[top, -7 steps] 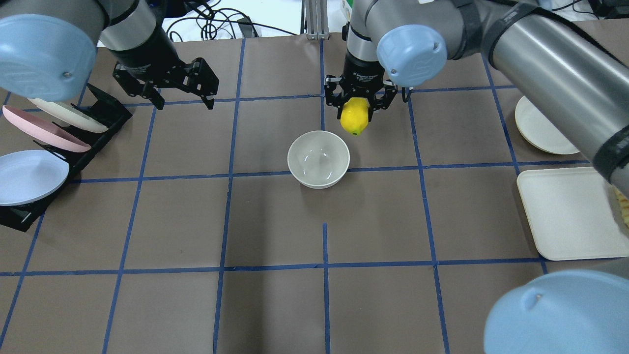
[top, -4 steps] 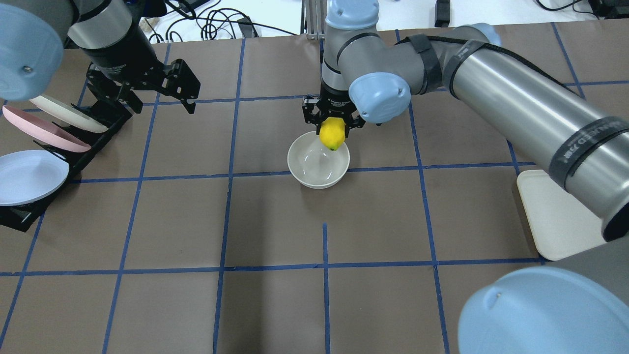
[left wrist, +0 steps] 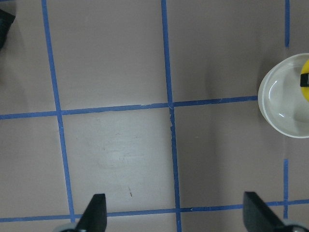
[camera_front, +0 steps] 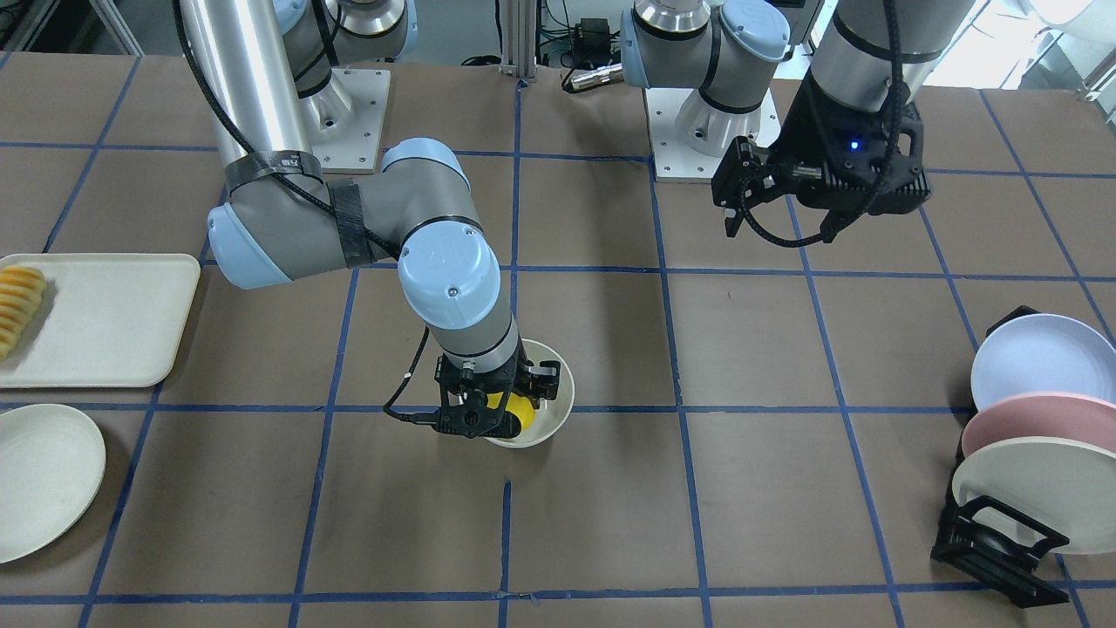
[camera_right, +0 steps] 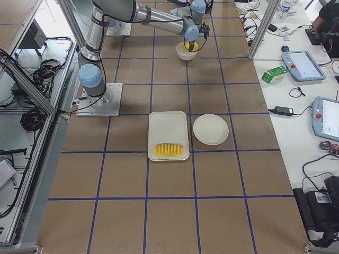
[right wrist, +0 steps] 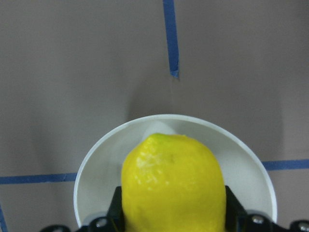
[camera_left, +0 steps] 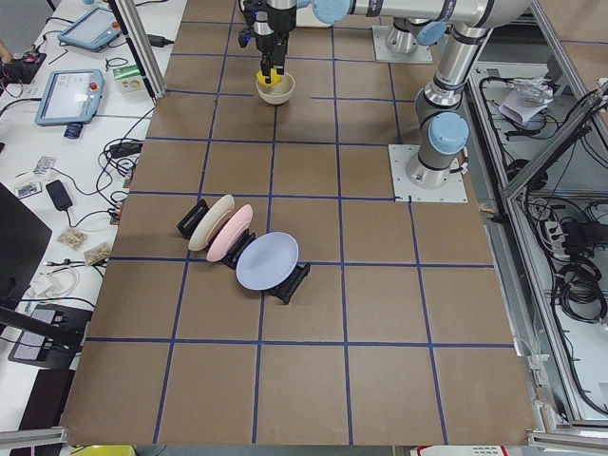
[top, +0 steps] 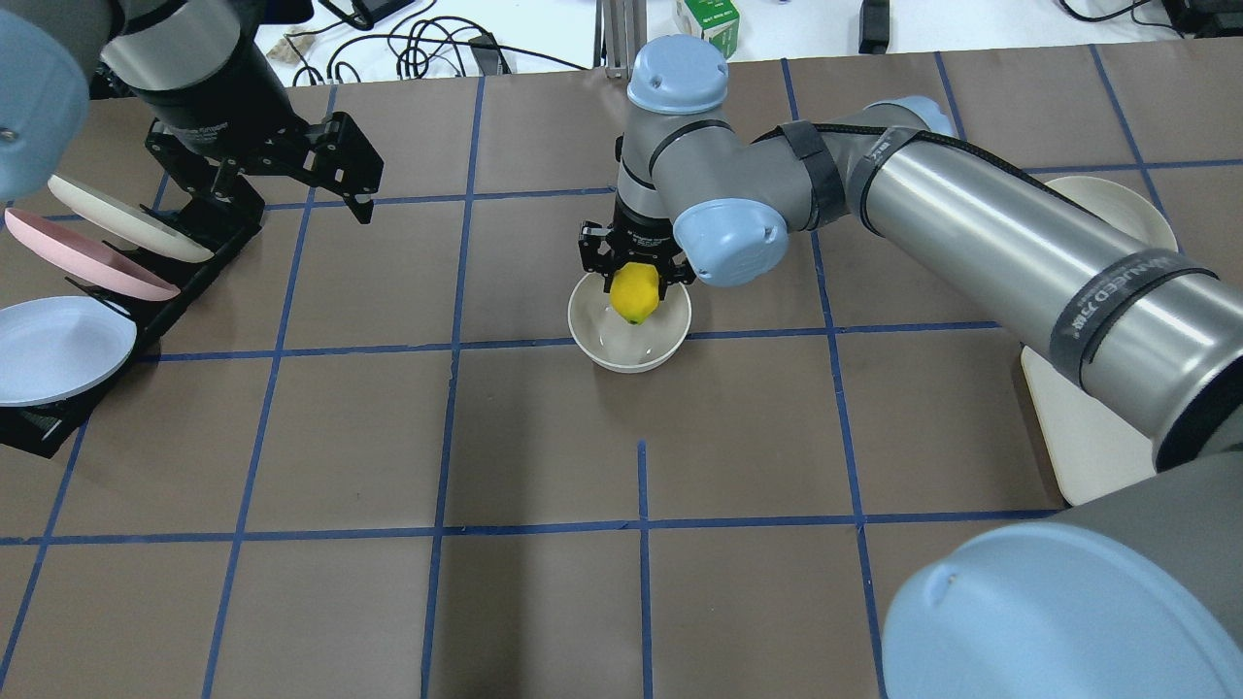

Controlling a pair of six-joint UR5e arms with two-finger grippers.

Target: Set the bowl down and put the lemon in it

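Lemon-into-bowl step: my right gripper [top: 635,278], jaws clamped on the small yellow oval lemon [top: 633,295], hangs inside the glossy cream-white round bowl [top: 626,361]. Next move, as I judge it: lower slightly, release. My left gripper [left wrist: 176,215] is idle, jaws apart.

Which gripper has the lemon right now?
The right gripper, shut on the lemon over the cream bowl mid-table. The left gripper is open and empty, off by the plate rack.

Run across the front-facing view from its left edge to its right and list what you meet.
tray → bowl → left gripper → plate rack
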